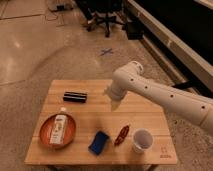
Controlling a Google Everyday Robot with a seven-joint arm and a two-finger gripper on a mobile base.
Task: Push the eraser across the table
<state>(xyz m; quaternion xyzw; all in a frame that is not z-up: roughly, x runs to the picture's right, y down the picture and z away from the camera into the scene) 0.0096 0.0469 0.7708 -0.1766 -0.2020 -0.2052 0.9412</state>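
Observation:
The eraser [75,96], a small black bar with a lighter stripe, lies on the far left part of the light wooden table [150,112]. My white arm reaches in from the right. Its gripper [113,102] hangs over the table's middle, to the right of the eraser and apart from it, pointing down.
A red-brown plate [46,131] holding a white bottle [59,130] sits at the front left. A blue folded pad [99,142], a red-brown pepper-shaped item [121,135] and a white cup [141,140] line the front. An office chair stands far behind on the floor.

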